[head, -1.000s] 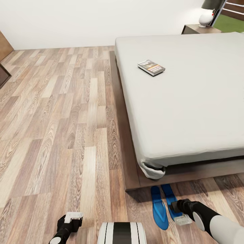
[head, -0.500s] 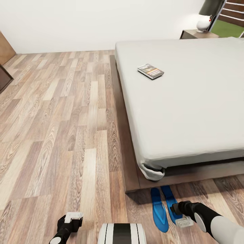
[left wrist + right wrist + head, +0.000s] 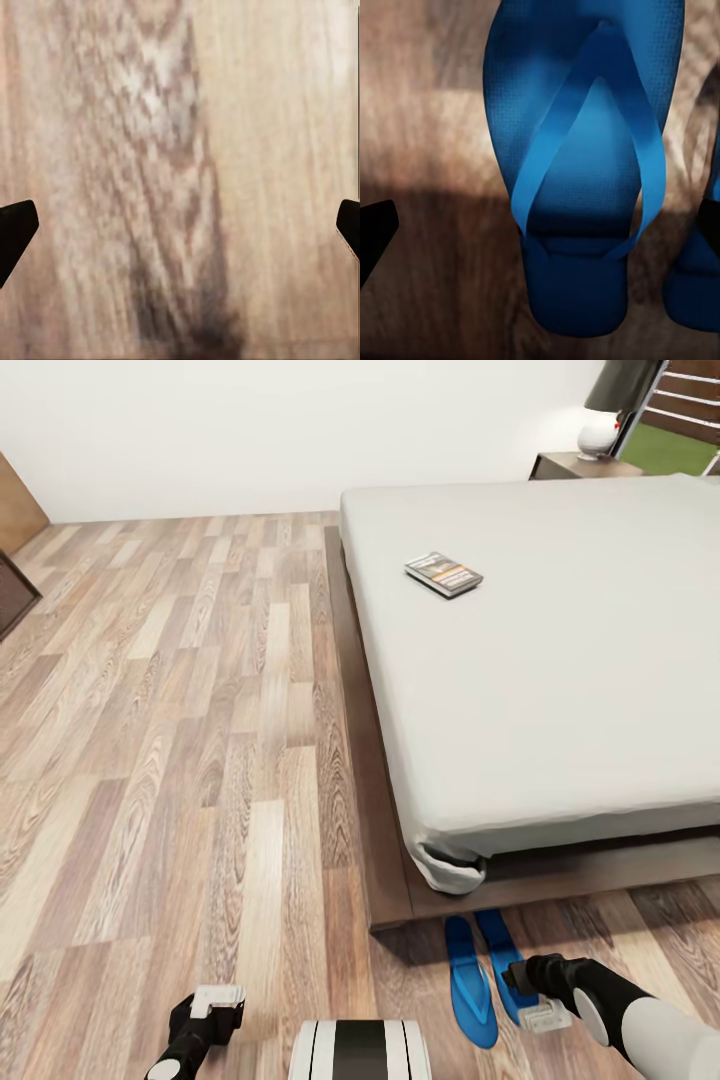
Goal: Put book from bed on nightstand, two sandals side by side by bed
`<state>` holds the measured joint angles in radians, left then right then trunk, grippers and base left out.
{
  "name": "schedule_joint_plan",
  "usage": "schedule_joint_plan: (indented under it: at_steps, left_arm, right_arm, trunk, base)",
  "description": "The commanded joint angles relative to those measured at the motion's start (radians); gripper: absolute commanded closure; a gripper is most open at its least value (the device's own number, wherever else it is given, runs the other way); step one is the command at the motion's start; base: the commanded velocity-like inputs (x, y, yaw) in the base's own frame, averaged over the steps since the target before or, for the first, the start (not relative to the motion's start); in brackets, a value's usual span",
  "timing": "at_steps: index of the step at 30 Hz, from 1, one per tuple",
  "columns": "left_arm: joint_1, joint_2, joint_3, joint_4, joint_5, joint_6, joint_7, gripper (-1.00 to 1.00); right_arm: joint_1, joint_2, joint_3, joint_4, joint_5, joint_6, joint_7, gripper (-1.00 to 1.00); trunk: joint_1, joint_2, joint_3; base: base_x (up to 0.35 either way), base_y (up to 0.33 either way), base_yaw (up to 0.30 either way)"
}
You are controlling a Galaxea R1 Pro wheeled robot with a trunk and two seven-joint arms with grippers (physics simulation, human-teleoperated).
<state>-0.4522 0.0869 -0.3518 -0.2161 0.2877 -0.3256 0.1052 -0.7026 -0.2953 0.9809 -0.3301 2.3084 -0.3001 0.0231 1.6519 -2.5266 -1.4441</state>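
The book [image 3: 444, 573] is lying flat on the grey mattress of the bed [image 3: 560, 690], toward the mattress's left edge in the head view and well away from the far nightstand [image 3: 585, 464], which is carrying a white lamp [image 3: 601, 430] beside the window. The two sandals [image 3: 484, 977] are lying side by side on the plank floor [image 3: 180, 740], just beyond the bed frame's near corner, their long sides nearly touching. The right gripper [image 3: 541, 1012] is hanging low over the sandal [image 3: 585, 165] nearer the right arm; in the right wrist view that sandal's thong strap is sitting between the dark fingers [image 3: 373, 232], which are standing wide apart at the picture's edges and gripping nothing. A slice of the other sandal [image 3: 694, 289] is showing beside it. The left gripper [image 3: 215, 1000] is hanging over bare floor at the robot's left side, and in its wrist view its fingers [image 3: 15, 234] are likewise spread wide over wood grain, holding nothing.
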Motion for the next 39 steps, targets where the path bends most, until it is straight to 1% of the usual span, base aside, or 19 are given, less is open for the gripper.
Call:
schedule_joint_plan:
  at_steps: [1,5,9,14,19,23,32,38,39]
  left_arm:
    - [0.0,0.001,-0.009,0.0,0.007,-0.003,0.005,-1.0]
    - [0.0,0.001,-0.009,0.0,0.007,-0.003,0.005,-1.0]
    - [0.0,0.0,-0.009,0.0,0.007,-0.003,0.005,-1.0]
    - [0.0,0.0,-0.009,0.0,0.007,-0.003,0.005,-1.0]
    - [0.0,0.0,-0.009,0.0,0.007,-0.003,0.005,-1.0]
    - [0.0,0.0,-0.009,0.0,0.007,-0.002,0.005,-1.0]
    - [0.0,0.0,-0.009,0.0,0.007,-0.003,0.006,-1.0]
    - [0.0,0.0,-0.009,0.0,0.007,-0.003,0.007,-1.0]
    - [0.0,0.0,-0.009,0.0,0.007,-0.003,0.007,-1.0]
  right_arm:
    - [0.0,-0.001,0.003,-0.003,0.005,-0.005,0.002,-1.0]
    - [0.0,-0.001,0.011,-0.003,0.005,-0.005,0.001,-1.0]
    - [0.0,-0.001,0.024,-0.002,0.005,-0.005,0.0,-1.0]
    - [0.0,0.0,0.028,0.001,0.005,-0.005,0.0,-1.0]
    - [0.0,0.0,0.032,0.015,0.005,-0.005,0.0,-1.0]
    - [0.0,0.001,0.035,0.019,0.005,-0.005,0.0,-1.0]
    - [0.0,0.001,0.075,0.043,0.004,-0.006,0.0,-1.0]
    - [0.0,0.001,0.088,0.058,0.003,-0.007,-0.001,-1.0]
    - [0.0,0.001,0.089,0.06,0.003,-0.007,-0.001,-1.0]
  trunk:
    - [-0.001,0.0,0.003]
    - [-0.002,0.001,0.019]
    - [-0.002,0.001,0.019]
    - [-0.002,0.001,0.019]
    - [-0.005,0.002,0.038]
    - [-0.005,0.002,0.038]
    - [-0.005,0.002,0.038]
    - [-0.005,0.002,0.038]
    - [-0.005,0.002,0.042]
  base:
    - [0.0,0.0,0.0]
    - [0.0,0.0,0.0]
    - [0.0,0.0,0.0]
    - [0.0,0.0,0.0]
    - [0.0,0.0,0.0]
    - [0.0,0.0,0.0]
    - [0.0,0.0,0.0]
    - [0.0,0.0,0.0]
    - [0.0,0.0,0.0]
